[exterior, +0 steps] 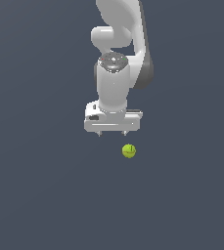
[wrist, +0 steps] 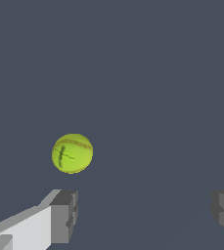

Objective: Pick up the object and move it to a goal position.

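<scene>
The object is a small yellow-green ball (exterior: pixel 128 151) with a thin dark seam, lying on the plain dark grey floor. In the wrist view the ball (wrist: pixel 72 153) sits just beyond one finger, off to that finger's side, not between the two. My gripper (exterior: pixel 111 133) hangs above the floor, a little toward the exterior view's left of the ball. It is open wide and empty. The grey fingertips (wrist: pixel 64 215) stand far apart in the wrist view.
The white arm (exterior: pixel 116 58) rises behind the gripper in the exterior view. The floor (exterior: pixel 45 195) is a uniform dark grey surface. No goal marker shows.
</scene>
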Controlling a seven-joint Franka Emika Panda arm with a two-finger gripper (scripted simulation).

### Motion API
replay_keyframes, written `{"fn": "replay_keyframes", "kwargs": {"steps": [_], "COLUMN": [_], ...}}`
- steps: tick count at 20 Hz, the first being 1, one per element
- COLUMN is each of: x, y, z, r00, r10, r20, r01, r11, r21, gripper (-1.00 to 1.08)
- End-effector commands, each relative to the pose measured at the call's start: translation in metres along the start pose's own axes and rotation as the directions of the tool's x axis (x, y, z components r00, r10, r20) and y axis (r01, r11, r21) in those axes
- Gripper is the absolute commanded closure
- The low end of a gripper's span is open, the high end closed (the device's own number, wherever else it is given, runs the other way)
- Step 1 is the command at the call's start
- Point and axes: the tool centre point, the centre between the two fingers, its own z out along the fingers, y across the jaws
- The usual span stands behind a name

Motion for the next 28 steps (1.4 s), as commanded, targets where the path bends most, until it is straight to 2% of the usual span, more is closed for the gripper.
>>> {"fn": "replay_keyframes", "kwargs": {"steps": [1, 10, 17, 22, 28], "x": [0.0, -0.002, -0.002, 0.0, 0.002], "y": [0.0, -0.004, -0.008, -0.027, -0.064], "z": [0.0, 0.012, 0.016, 0.035, 0.071], "r00": [1.0, 1.0, 1.0, 1.0, 1.0], "r10": [0.0, 0.009, 0.008, 0.003, -0.007], "r20": [0.0, 0.009, 0.01, 0.016, 0.027], "r01": [0.0, -0.009, -0.008, -0.003, 0.007], "r11": [1.0, 1.0, 1.0, 1.0, 1.0], "r21": [0.0, 0.026, 0.026, 0.022, 0.014], "gripper": [-0.92, -0.92, -0.92, -0.92, -0.92]}}
